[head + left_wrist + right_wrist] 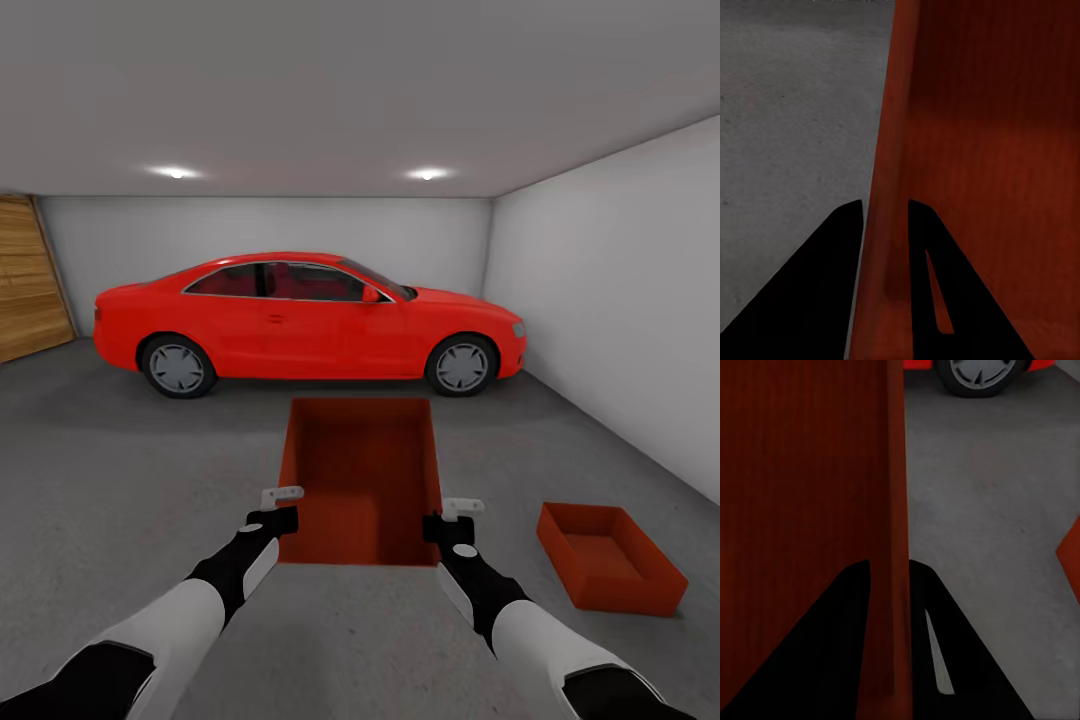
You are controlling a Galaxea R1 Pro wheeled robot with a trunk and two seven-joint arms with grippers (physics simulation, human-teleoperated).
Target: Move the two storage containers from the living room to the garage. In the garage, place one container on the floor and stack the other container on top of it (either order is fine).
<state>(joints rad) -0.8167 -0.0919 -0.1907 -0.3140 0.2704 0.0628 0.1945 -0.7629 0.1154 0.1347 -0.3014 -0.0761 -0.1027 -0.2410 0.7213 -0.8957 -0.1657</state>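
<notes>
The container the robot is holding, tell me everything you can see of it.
The held container is a plain red-orange, open-topped rectangular box with smooth straight walls, empty inside. It is carried in front of the robot, long axis pointing toward the red car. The left gripper clamps its left wall, the right gripper its right wall.

Two ceiling lights (176, 173) glared softly and lit the garage evenly, with a faint shadow under the red car (310, 318). The renders were sharp in the head view. In the wrist views the fingers (810, 292) showed as flat black silhouettes, and the container wall (802, 510) looked dark and slightly blurred.
</notes>
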